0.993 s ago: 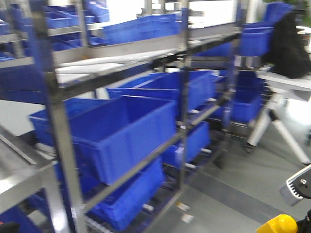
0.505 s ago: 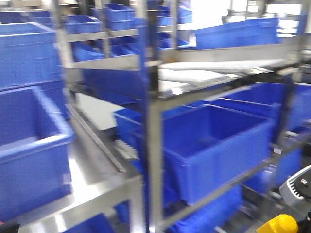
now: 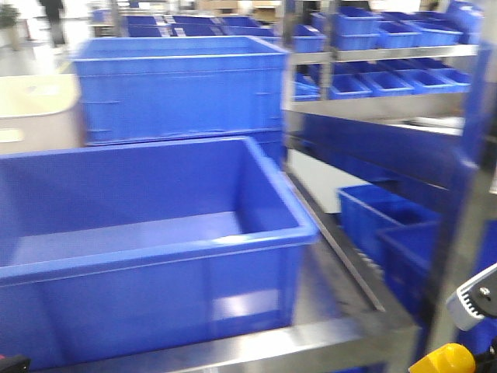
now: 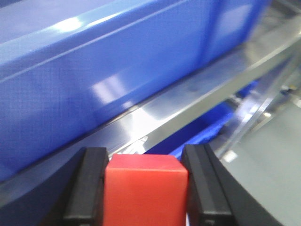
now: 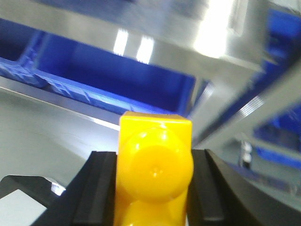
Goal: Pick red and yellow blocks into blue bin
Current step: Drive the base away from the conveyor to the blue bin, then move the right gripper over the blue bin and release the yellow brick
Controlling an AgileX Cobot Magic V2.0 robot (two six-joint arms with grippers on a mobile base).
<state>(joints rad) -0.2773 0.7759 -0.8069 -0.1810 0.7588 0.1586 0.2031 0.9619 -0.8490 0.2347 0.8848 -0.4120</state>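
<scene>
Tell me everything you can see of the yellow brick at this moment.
The yellow brick is a glossy, plastic-looking toy block with a squarish body and round studs facing the right wrist camera. One stud shows whole; a second is cut off by the picture's lower edge. It sits clamped between the black fingers of the right gripper, touching both, held off any surface in front of the metal shelving. In the front view only part of it shows, at the lower right corner.

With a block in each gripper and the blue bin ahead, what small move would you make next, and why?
Probably raise the left gripper toward the rim of the blue bin: it is shut on the red cube, and its camera shows the bin's outer wall rising above it. The right gripper likewise holds the yellow brick low.
</scene>
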